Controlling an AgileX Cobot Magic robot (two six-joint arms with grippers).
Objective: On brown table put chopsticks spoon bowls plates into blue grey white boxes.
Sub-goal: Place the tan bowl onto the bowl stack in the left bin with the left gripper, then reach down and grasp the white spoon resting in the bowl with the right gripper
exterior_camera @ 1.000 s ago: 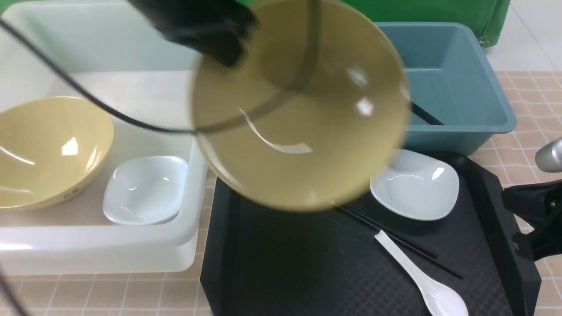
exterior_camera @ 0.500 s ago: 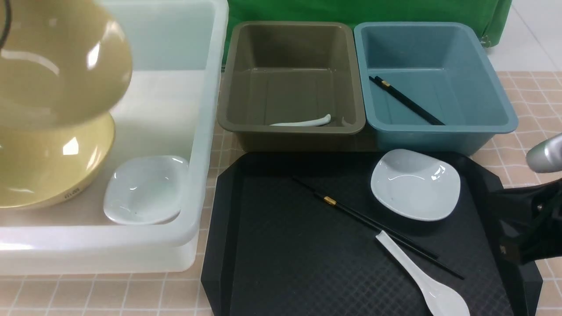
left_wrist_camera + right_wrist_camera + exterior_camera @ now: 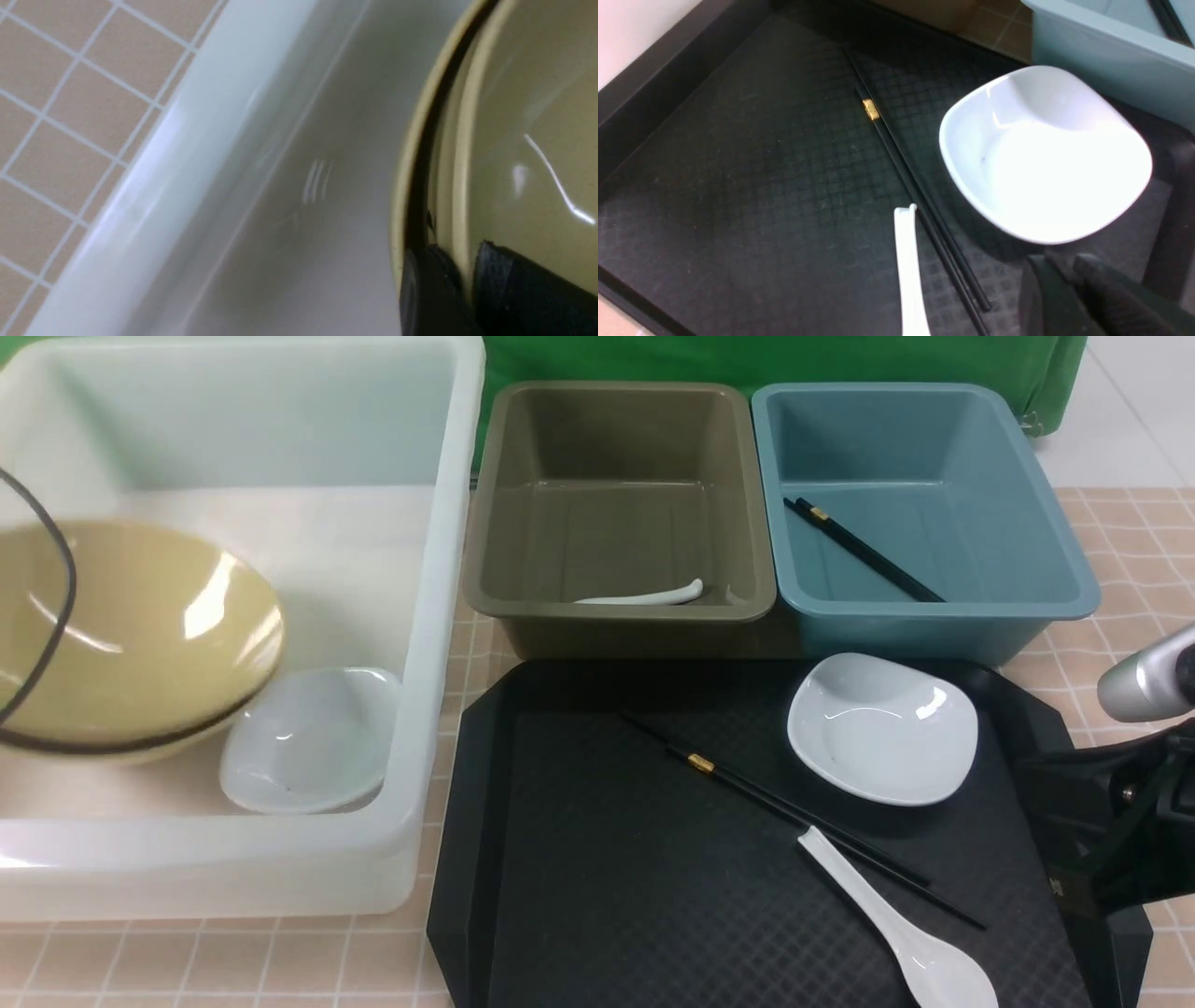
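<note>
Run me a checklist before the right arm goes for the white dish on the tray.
- Dish upright on tray: ok
- Dish clear of chopsticks: ok
- Right gripper holding nothing: ok
- Right gripper open wide enough for the rim: not ok, its fingertips look close together
- Yellow bowl free of the left gripper: cannot tell, the rim still sits between its fingers

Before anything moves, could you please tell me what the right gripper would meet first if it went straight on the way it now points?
Probably the white dish on the black tray, at its near rim, though the gripper's height above it is unclear.
</note>
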